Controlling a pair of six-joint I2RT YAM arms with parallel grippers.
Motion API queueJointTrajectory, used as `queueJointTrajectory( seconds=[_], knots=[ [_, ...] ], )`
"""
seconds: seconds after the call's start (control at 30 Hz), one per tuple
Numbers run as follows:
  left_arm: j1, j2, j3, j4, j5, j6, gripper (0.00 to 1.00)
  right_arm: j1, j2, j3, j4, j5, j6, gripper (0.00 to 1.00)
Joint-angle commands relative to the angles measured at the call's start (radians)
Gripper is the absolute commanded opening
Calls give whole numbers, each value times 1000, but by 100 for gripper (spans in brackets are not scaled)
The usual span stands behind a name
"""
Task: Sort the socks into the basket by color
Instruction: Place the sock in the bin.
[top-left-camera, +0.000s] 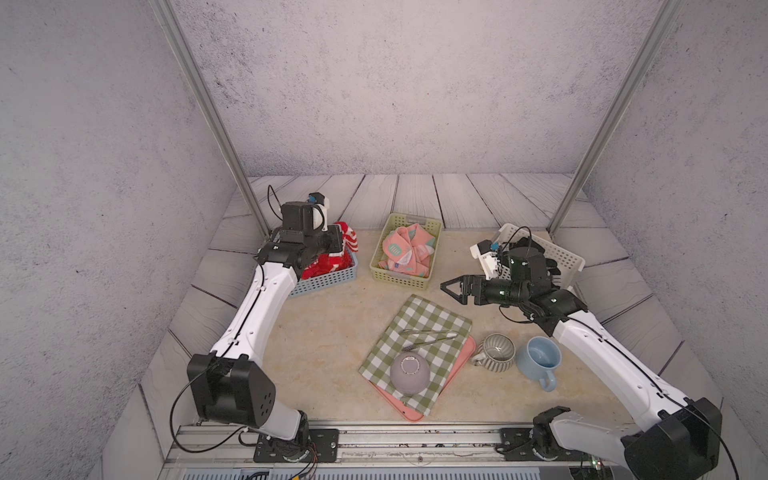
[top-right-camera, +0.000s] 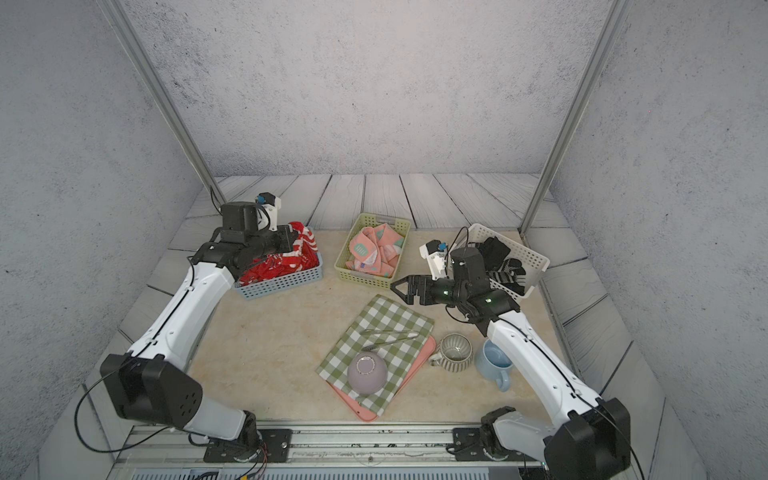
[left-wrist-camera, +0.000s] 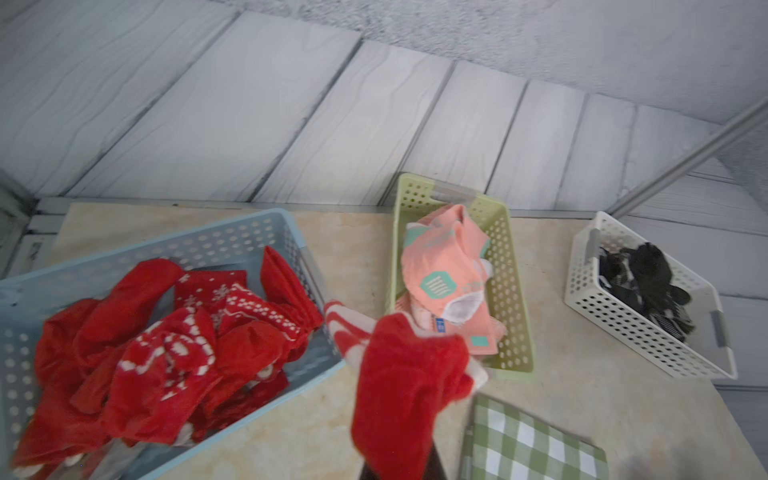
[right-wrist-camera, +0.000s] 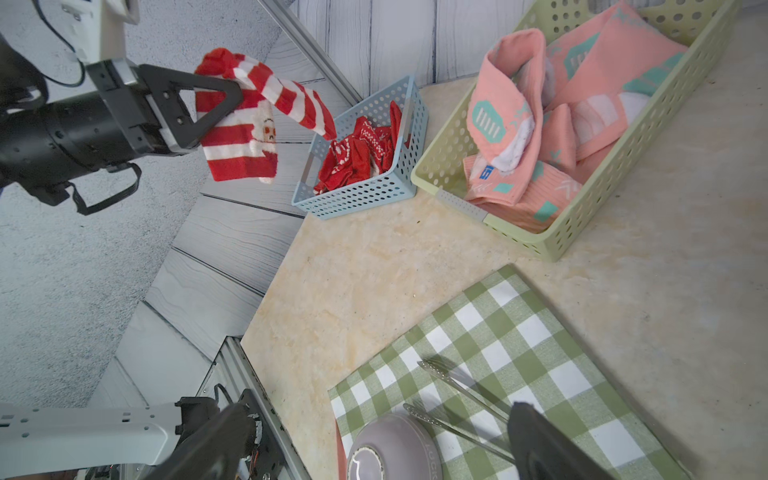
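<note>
L claw (right-wrist-camera: 237, 96) pinching sock (right-wrist-camera: 241, 153), R claw (top-left-camera: 452, 291) wide

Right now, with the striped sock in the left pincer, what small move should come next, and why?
Probably shift the left pincer a little toward the middle of the blue basket. It is shut on the red-and-white striped sock, which hangs near the basket's rim in a top view; the red socks lie inside.

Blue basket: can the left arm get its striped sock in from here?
Likely yes: the left arm, jaws shut on the striped sock, holds it by the blue basket's far corner, nothing between them; the right arm is well away.
</note>
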Motion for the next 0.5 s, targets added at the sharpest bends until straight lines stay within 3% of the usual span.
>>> queueJointTrajectory(
  seconds=[0.0, 0.23, 0.47],
  knots=[
    [33, 72, 70, -65, -79, 38, 0, -6, 0, -15, -17, 30, -18, 99],
    [118, 221, 140, -60, -170, 52, 0, -15, 6, -17, -40, 41, -42, 99],
    [236, 411, 239, -90, -181, 53, 0, -23, 26, -20, -38, 41, -48, 99]
  ],
)
